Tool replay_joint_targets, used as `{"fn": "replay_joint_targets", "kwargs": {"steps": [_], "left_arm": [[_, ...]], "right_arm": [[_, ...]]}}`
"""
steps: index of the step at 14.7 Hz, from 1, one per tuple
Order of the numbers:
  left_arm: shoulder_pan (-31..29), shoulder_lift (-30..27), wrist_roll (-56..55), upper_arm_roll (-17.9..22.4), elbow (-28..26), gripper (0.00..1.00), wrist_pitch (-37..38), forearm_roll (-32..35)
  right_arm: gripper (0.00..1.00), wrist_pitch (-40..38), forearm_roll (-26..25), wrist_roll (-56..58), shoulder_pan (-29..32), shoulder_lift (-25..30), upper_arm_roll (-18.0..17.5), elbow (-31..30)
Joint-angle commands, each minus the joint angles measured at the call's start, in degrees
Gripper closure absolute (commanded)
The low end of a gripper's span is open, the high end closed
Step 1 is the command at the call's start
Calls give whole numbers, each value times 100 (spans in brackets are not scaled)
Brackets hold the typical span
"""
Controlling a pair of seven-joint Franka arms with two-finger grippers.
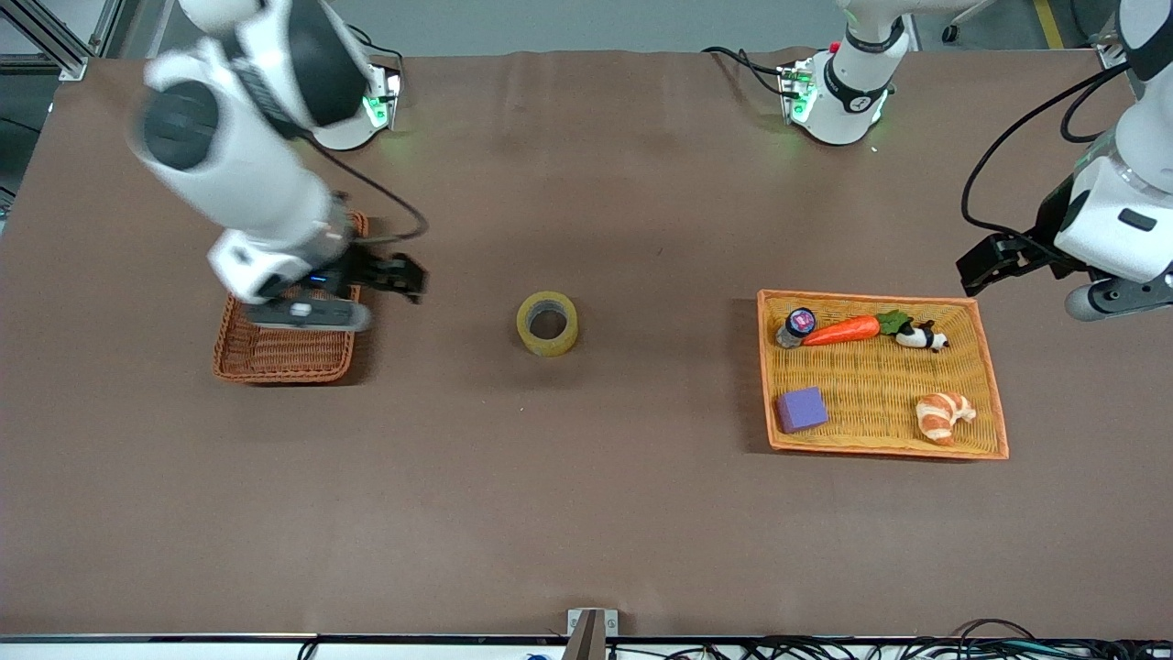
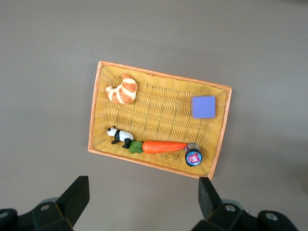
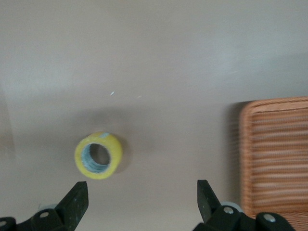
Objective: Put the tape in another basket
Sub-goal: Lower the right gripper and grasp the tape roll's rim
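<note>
The tape (image 1: 547,323) is lying flat on the table (image 1: 586,513) at frame centre. The right gripper (image 3: 139,204), spread wide, is hovering over the reddish basket (image 1: 275,353) at centre-left. The left gripper (image 2: 142,199), also wide, is waiting at the right edge.

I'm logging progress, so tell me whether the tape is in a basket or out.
Out. The tape lies flat on the bare table, between the reddish-brown basket and the yellow tray, touching neither.
</note>
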State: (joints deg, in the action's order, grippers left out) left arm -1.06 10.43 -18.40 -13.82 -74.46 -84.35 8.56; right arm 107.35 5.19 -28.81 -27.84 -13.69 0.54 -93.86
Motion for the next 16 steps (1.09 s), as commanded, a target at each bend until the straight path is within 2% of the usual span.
{"fn": "replay_joint_targets", "kwargs": {"steps": [1,4,8,13,16], "left_arm": [[18,-234,467,20,-183,0,67,-48],[166,-480,618,151,-498,0,33,-30],[448,-840,723,766,-955,0,15,-178],[440,-859,742,802,-939,0,32,-328],[439,-858,741,802,-939,0,41,-311]], "right_arm": [[0,329,-62,-160,-483,-589,86,8],[0,1100,-62,-161,-774,-951,86,-438],[0,2463,-62,-221,-1144,-1328,104,-1169],[0,2940,-194,-477,-1496,-1786,174,-1205],[0,3545,-203,-538,-1601,-1874,200,-1555]]}}
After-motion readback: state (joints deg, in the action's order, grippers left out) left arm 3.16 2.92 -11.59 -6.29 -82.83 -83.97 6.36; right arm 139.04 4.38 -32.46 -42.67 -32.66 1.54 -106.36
